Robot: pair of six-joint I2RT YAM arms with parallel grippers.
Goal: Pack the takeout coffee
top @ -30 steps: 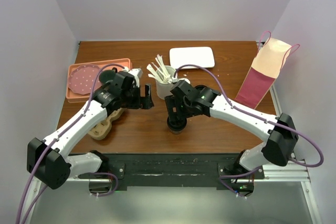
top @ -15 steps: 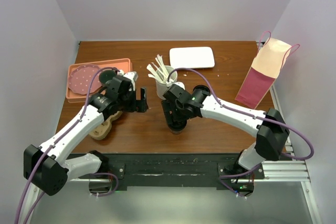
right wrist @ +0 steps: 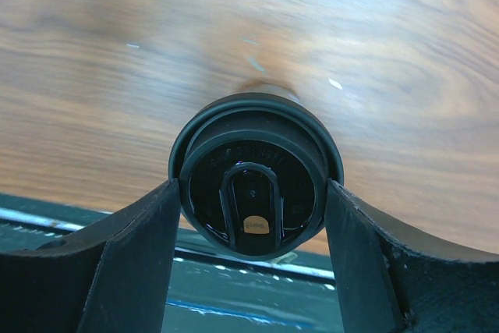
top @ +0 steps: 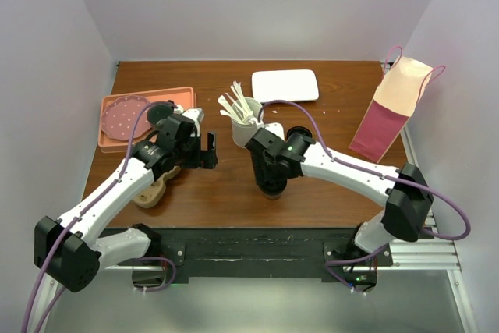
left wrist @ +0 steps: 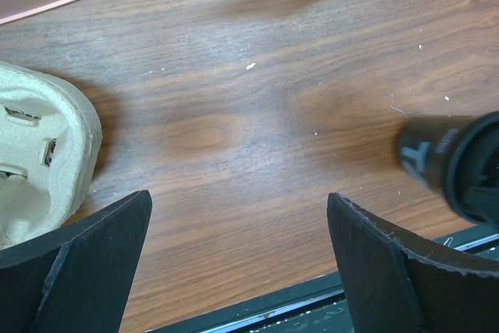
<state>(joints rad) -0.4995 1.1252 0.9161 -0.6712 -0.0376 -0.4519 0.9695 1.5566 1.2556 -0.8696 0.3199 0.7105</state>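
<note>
Right wrist view showed the takeout coffee (right wrist: 253,169) standing on the tabletop (top: 226,193) close to its near edge, at about 6 o'clock of the surface. The right gripper (right wrist: 251,193) came down over it from above. Its two fingers stood at 9 and 3 o'clock of the lid, and both appeared to touch the rim. The hold looked like a pinch across the lid, though its firmness could not be confirmed. In my judgement this top-down hold suited a straight lift that keeps the drink level.

The cup stood upright with its long axis vertical and its lid facing up into the camera. The sip tab pointed toward the near edge.

Left wrist view showed the left gripper (left wrist: 242,263) spread wide and holding nothing, over bare wood at 9 o'clock of the cup. It seemed parked clear of the working arm.

A moulded cardboard cup carrier (top: 152,189) lay at 8 o'clock. Farther back stood a white cup of stirrers (top: 243,126) near the centre. A pink tray (top: 117,118) lay at 10 o'clock and a white plate (top: 285,84) at 12. A paper bag (top: 394,111) stood open-topped at 2 o'clock.
</note>
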